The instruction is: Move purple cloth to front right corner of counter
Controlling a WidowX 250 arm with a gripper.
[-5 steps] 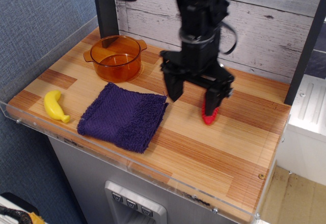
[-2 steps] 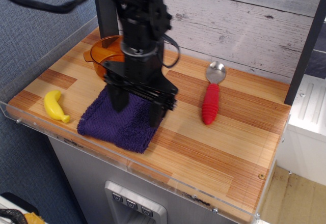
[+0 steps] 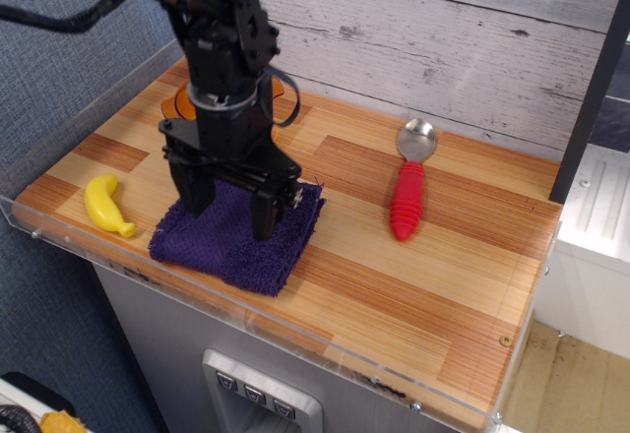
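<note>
Purple cloth (image 3: pixel 236 236) lies flat under the tool (image 3: pixel 231 212), at the front left of the wood-plank surface (image 3: pixel 413 285), untouched by any lift so far. A second ago the tool hung off to the right above the red-handled spoon (image 3: pixel 409 197); it has since swung across over the cloth, so the grasp looks imminent. Its fingers stand spread wide, holding nothing, tips near or touching the terry. Left of it lies a banana (image 3: pixel 108 207); behind it, an orange pot (image 3: pixel 177 103).
</note>
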